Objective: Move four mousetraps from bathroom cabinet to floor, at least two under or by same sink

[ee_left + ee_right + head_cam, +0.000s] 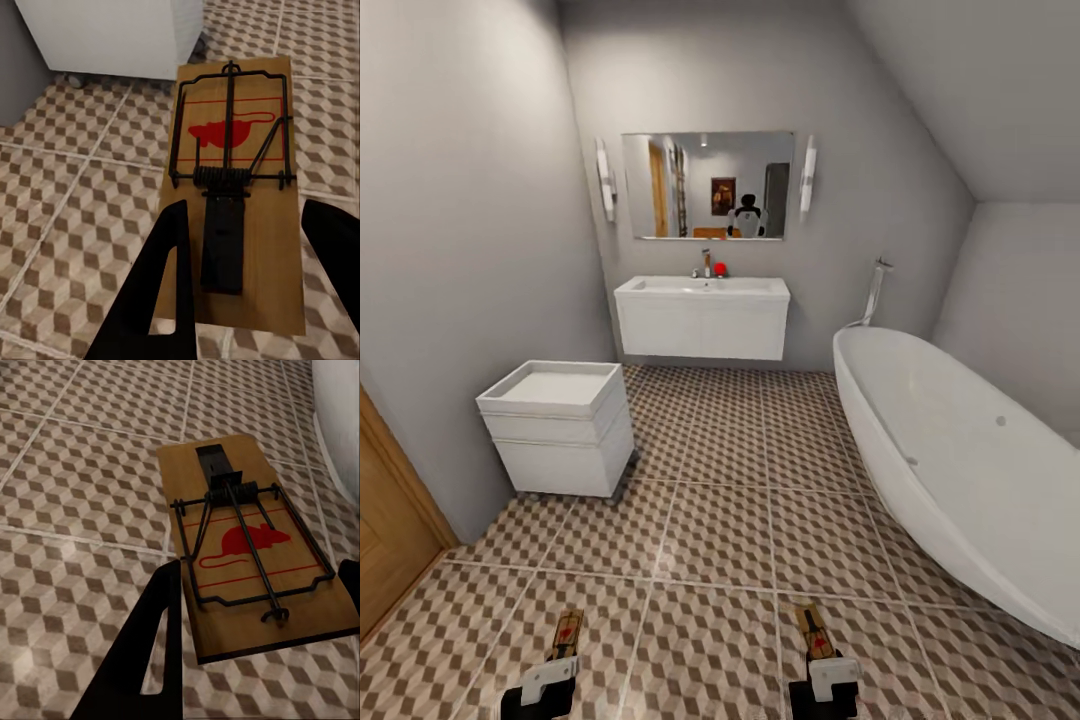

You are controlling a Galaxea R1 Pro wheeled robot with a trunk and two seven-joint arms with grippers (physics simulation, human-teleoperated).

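Observation:
Each of my grippers holds one mousetrap low over the cube-patterned bathroom floor [720,520]. My left gripper [560,662] [251,214] is shut on the edges of a tan mousetrap [567,630] [232,150] with dark wire and a red mouse print. My right gripper [822,662] [262,574] is shut on a second mousetrap [811,625] [247,540]. The white sink [703,288], with its chrome tap and boxy vanity, hangs on the far wall ahead. The other mousetraps are out of view.
A white boxy unit on castors [560,425] [112,34] stands by the left wall. The oval white bathtub [960,470] [341,412] runs along the right side. A wooden door [385,540] is at the near left. A mirror [708,185] hangs above the sink.

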